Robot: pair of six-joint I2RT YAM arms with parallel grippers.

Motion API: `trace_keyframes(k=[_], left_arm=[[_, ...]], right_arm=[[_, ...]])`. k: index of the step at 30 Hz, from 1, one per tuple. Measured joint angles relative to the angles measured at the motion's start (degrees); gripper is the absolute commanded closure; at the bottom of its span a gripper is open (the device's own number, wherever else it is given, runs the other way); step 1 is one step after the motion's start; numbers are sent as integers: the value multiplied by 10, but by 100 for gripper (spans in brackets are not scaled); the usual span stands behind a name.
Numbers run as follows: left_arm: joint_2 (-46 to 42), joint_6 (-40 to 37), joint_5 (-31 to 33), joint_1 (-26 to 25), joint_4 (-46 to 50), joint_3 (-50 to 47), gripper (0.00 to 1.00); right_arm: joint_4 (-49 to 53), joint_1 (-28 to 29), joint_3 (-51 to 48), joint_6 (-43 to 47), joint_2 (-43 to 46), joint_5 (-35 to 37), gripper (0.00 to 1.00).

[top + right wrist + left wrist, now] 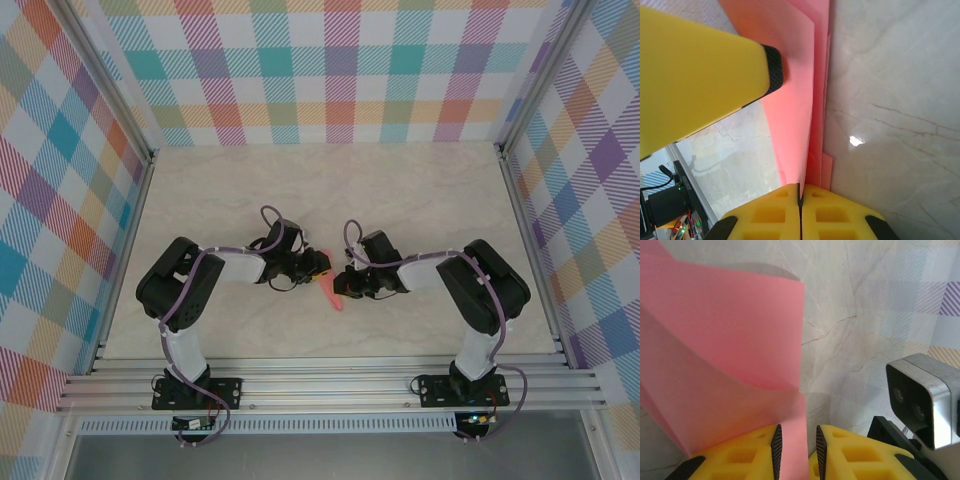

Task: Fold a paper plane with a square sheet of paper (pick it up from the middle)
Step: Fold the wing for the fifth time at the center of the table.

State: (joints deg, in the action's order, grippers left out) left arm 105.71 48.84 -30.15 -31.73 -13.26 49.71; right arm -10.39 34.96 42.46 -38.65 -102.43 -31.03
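From above, the left tool (318, 265) and right tool (345, 283) meet tip to tip over the worktop (420, 200). The paper (331, 292), a narrow pink wedge, sits between them and pokes out below their tips.

On the left wrist, the tool's (798, 432) jaws stand a little apart. The paper (725, 340) runs down between them and rises ahead in broad creased layers. It lies against one pad, with a sliver of gap at the other. The other arm's camera (925, 405) is off to one side.

On the right wrist, the tool's (800, 187) jaws are pressed together on the paper's (795, 100) edge. The folded layers stand straight ahead, and a yellow finger (705, 75) of the left tool reaches in against them.
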Motion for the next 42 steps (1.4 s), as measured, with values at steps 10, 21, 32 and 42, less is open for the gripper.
trace_keyframes(k=[10, 21, 32, 42], left_arm=[[0, 0, 2, 0, 4, -1, 73], [-18, 14, 0, 1, -4, -9, 57], [-190, 39, 82, 16, 62, -22, 27], [-191, 45, 136, 58, 214, -17, 18]], right_arm=[[28, 0, 7, 12, 8, -10, 81], [44, 0, 32, 19, 9, 2, 93], [82, 59, 26, 137, 61, 150, 93], [70, 159, 14, 234, 83, 331, 93]])
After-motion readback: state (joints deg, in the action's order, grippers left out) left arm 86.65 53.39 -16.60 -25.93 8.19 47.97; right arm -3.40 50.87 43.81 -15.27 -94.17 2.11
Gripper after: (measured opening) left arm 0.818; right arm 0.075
